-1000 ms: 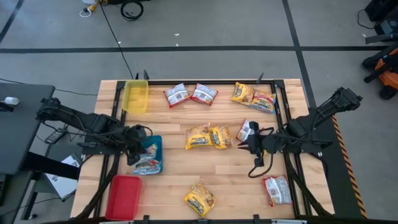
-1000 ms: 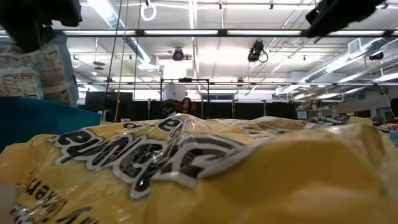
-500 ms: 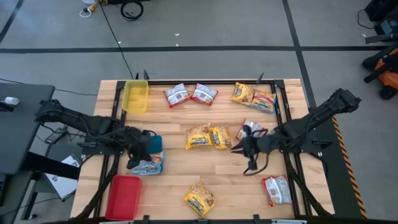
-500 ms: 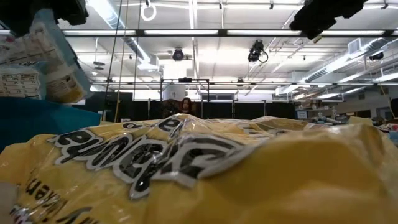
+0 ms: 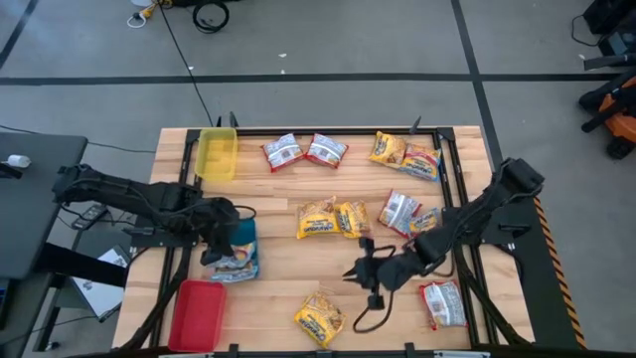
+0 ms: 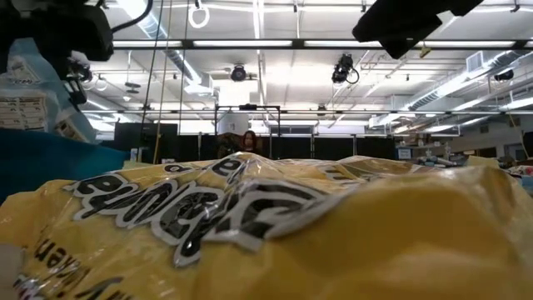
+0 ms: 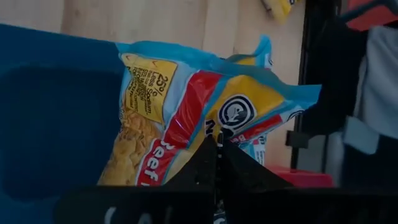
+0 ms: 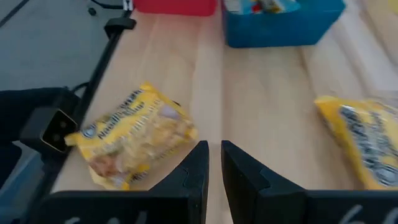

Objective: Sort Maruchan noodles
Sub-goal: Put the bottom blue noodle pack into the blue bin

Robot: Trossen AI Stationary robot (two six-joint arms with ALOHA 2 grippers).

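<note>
One blue packet (image 7: 205,118) held in left fingers (image 7: 205,165), closed together

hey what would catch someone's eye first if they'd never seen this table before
Bright ramen packets lie scattered over the wooden table, mostly yellow in the middle and red-and-white along the far edge. The left end effector hangs shut over the blue tray at the table's left, where a pale blue packet lies. The right end effector reaches low across the middle, empty.

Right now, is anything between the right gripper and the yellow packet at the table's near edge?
Nothing visible. The right gripper hangs above bare wood, empty, and only open tabletop separates it from the yellow packet.
</note>
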